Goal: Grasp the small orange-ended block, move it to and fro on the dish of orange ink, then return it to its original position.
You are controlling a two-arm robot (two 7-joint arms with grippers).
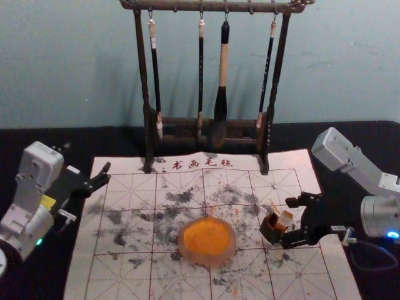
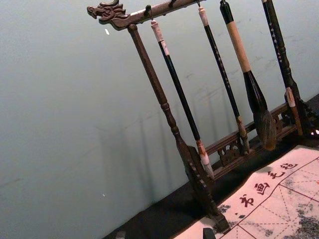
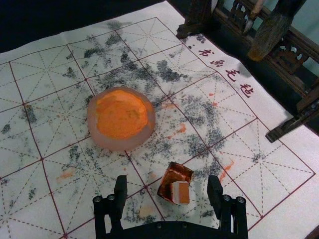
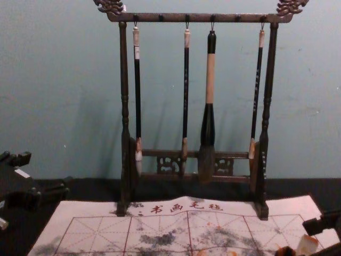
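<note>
My right gripper (image 1: 294,222) stands open at the right of the mat, its fingers on either side of the small block (image 1: 284,219), which leans in a small dark holder (image 1: 273,229). In the right wrist view the block (image 3: 180,192) rests tilted in the brown holder (image 3: 174,175), between the fingertips of the open right gripper (image 3: 166,185) without contact. The dish of orange ink (image 1: 207,241) sits mid-mat, to the left of the holder. My left gripper (image 1: 107,178) is parked, open, over the mat's left edge.
A dark wooden rack (image 4: 197,17) with several hanging brushes stands behind the mat. The white gridded mat (image 1: 119,275), stained with grey and orange marks, lies on a black table (image 1: 37,275). A wall rises behind the rack.
</note>
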